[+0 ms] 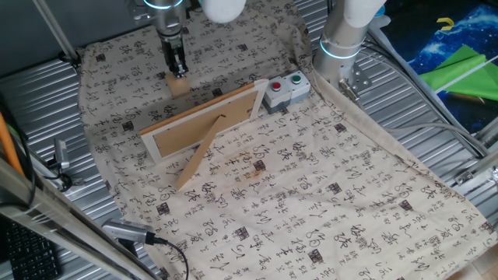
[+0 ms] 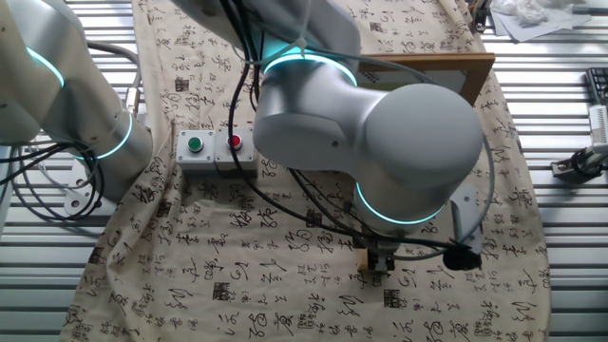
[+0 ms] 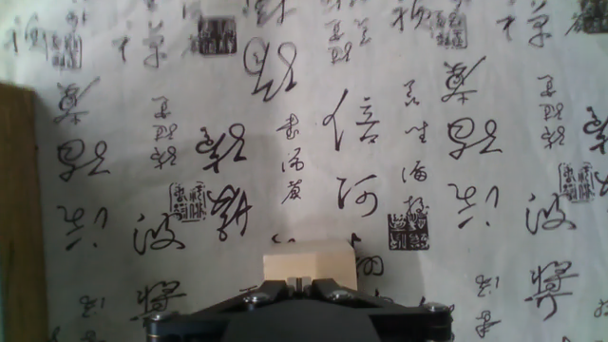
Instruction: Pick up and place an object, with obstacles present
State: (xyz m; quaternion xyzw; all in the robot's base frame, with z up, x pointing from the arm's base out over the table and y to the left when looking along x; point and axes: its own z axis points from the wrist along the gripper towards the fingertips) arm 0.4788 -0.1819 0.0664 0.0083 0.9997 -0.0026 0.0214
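The small light-tan wooden block (image 1: pixel 179 85) is at the far side of the patterned cloth, behind the picture frame. My gripper (image 1: pixel 180 70) stands straight down on it, fingers drawn close together at its top. In the hand view the block (image 3: pixel 309 260) sits right at my gripper's (image 3: pixel 304 282) tips, jaws nearly together. The picture frame (image 1: pixel 204 117), light wood with a brown backboard, stands on its slanted prop leg (image 1: pixel 196 163) in front of the block. In the other fixed view my gripper (image 2: pixel 380 262) is low over the cloth and the block shows at its tips.
A grey button box (image 1: pixel 285 90) with a red and a green button stands at the frame's right end; it also shows in the other fixed view (image 2: pixel 216 147). A second arm's base (image 1: pixel 340 47) rises behind it. Ribbed metal table (image 1: pixel 47 93) surrounds the cloth. The frame's edge (image 3: pixel 17 209) shows at left in the hand view.
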